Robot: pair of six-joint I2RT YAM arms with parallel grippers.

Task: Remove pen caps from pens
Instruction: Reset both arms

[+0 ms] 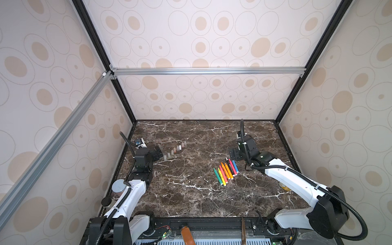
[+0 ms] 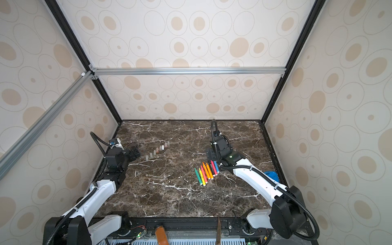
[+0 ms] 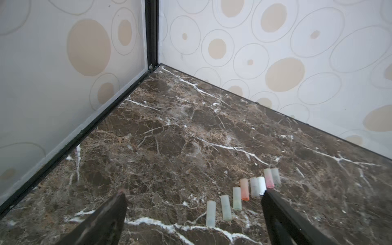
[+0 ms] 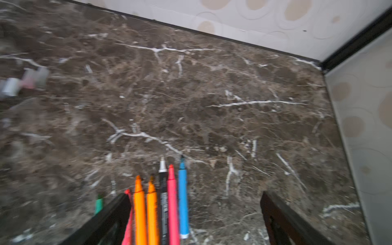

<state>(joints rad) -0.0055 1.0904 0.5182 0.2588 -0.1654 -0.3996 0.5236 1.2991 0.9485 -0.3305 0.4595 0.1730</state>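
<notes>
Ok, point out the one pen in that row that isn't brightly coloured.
The black pen, lying between an orange pen and the pink pen. It alone has a dark body with a pale tip section; every other one is bright.

8 pen caps [image 1: 175,149] in diagonal row, table [image 1: 191,201] left; 8 pens [image 1: 226,172] side by side, right.
</notes>
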